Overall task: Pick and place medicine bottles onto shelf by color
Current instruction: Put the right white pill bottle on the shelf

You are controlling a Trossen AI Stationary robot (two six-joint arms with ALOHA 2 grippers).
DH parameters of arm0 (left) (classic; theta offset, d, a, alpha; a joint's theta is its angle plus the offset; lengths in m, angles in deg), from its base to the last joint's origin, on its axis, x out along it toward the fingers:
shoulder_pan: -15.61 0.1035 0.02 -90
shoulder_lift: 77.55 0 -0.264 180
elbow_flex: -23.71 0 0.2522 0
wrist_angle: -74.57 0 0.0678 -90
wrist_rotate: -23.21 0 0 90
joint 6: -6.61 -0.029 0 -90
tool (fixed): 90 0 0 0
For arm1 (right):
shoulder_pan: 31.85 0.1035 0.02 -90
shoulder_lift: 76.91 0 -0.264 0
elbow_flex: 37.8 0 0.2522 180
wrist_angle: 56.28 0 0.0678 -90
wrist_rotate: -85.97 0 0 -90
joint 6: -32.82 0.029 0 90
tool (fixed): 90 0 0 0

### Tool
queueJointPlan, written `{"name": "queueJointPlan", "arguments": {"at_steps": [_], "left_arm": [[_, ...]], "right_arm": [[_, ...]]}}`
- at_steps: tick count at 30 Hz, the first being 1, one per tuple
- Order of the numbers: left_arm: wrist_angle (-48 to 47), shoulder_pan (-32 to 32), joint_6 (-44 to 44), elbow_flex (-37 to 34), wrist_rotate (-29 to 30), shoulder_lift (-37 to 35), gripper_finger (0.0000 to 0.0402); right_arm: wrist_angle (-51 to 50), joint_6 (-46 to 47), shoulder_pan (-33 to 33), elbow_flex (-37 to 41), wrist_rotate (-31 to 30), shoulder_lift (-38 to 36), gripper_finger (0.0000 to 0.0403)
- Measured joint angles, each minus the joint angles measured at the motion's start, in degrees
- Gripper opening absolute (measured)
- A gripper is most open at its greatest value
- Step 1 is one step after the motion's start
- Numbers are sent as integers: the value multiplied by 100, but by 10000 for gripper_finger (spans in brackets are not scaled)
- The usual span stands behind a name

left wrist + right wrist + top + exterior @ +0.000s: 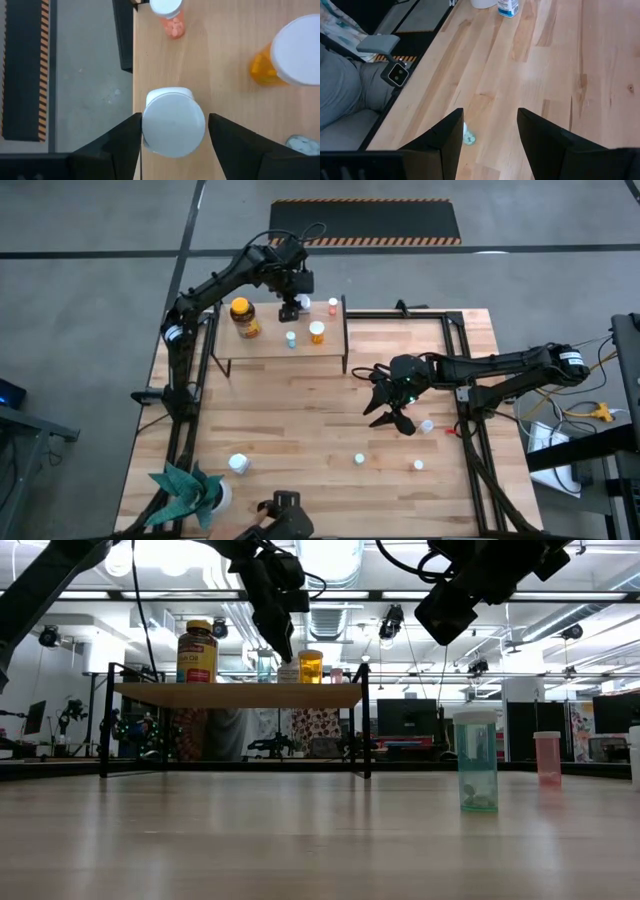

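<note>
Shelf (240, 45) light wood; white-capped bottle (173, 122) between parted left hand (174, 137) fingers, not yet gripped.

High view straight down, low view level across table; both share shelf (280, 340); wrist views close

Two dark jointed arms with looping black cables, white bands and matte black fingers (120, 145)

shelf (270, 348), bottles (316, 332), wooden table (300, 420)
</note>
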Motion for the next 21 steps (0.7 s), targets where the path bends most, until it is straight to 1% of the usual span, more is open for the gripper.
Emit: {"name": "queueJointPlan", "arguments": {"at_steps": [15,21], "left_arm": [[42,-17,-111,53,49,-9,211],[38,-67,-111,85,62,-120,211]], "right_arm": [[0,-47,-1,0,0,0,176],[0,-106,-1,0,-1,0,176]]}}
